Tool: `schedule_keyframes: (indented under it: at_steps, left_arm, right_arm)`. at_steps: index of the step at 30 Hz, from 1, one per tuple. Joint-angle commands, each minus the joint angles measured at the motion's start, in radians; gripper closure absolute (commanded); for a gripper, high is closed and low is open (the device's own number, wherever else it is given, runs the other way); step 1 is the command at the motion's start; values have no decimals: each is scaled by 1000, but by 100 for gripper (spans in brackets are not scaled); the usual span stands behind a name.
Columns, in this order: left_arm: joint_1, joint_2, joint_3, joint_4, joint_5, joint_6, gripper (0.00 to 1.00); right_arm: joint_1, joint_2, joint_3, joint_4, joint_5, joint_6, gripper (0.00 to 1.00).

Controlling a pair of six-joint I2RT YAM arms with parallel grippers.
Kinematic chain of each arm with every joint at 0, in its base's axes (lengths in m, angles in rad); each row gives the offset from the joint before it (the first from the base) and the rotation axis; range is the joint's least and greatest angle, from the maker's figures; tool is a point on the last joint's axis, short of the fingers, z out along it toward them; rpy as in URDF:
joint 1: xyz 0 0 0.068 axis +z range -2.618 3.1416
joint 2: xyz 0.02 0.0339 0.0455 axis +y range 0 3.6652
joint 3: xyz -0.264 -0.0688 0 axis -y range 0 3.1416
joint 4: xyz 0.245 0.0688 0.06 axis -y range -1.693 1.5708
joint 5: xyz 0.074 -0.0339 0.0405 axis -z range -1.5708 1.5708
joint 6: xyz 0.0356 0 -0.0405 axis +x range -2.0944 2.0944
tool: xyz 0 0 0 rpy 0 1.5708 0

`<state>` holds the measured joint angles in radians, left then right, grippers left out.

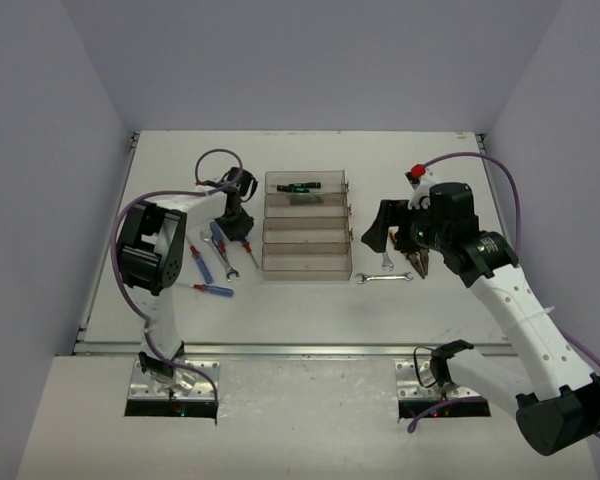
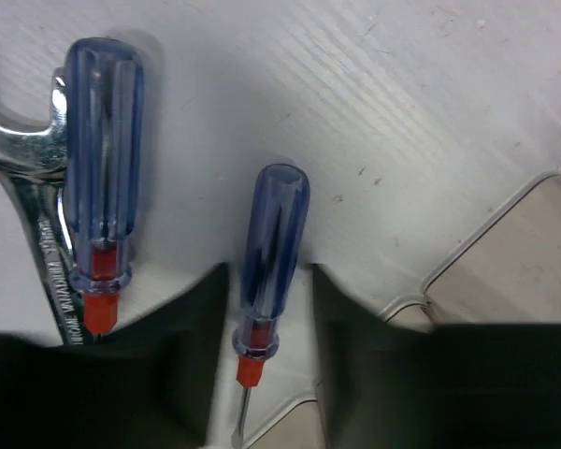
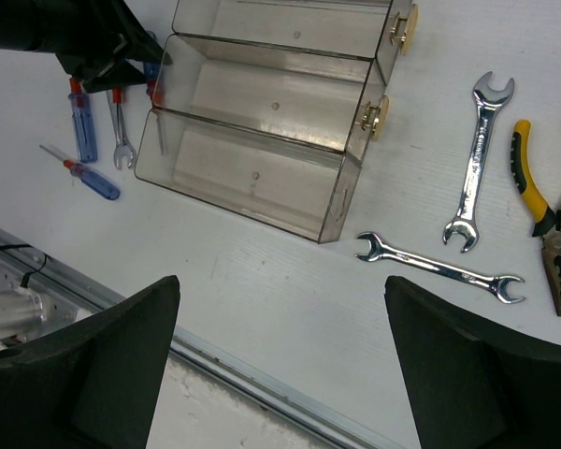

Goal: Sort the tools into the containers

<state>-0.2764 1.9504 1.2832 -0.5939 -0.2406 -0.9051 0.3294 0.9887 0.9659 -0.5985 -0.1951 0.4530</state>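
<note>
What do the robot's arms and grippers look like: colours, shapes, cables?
The left arm and right arm have white links with black joint housings. A purple cable loops along each. The left gripper and right gripper have black, blocky fingers. A small red part sits near the right wrist.

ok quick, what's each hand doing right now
left hand: straddling the small blue-and-red screwdriver, cannot tell if it is gripped
right hand: open, holding nothing
</note>
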Motion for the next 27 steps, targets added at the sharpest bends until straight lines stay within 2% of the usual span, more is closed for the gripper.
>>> schedule_keyframes:
  at_steps: [1, 2, 6, 10, 12, 14, 17, 19, 20, 23, 27]
  left_arm:
    - [-5, 35, -3, 23, 26, -14, 97]
    - [-6, 27, 1, 22, 27, -11, 100]
    - [-12, -70, 33, 15, -38, 27, 100]
    - [-45, -168, 139, 25, -211, 195, 100]
    - [-66, -186, 231, 63, -233, 347, 100]
    - [-71, -186, 280, 131, -151, 513, 100]
    - [-94, -195, 303, 270, 53, 721, 100]
    - [-171, -205, 279, 413, 126, 942, 100]
    - [-232, -199, 274, 466, 149, 1113, 100]
    - [-343, -144, 292, 517, 197, 1428, 100]
    - [-372, -59, 337, 535, 270, 1643, 100]
  right_arm:
    - [-3, -3, 3, 49, -10, 2, 10]
    - [-3, -4, 4, 48, -10, 1, 10]
    - [-3, -7, 9, 41, -3, -3, 10]
    - [-3, -10, 11, 34, 2, -7, 10]
    - [-3, -14, 12, 31, 2, -5, 10]
    - [-3, -15, 14, 31, 1, -5, 10]
    - [-3, -13, 16, 32, -3, -5, 10]
    - [-4, -11, 21, 29, -6, -7, 10]
    - [-3, -10, 22, 25, -4, -7, 10]
    - [-3, -14, 28, 18, -7, -11, 10]
    - [-3, -35, 22, 6, 2, -20, 10]
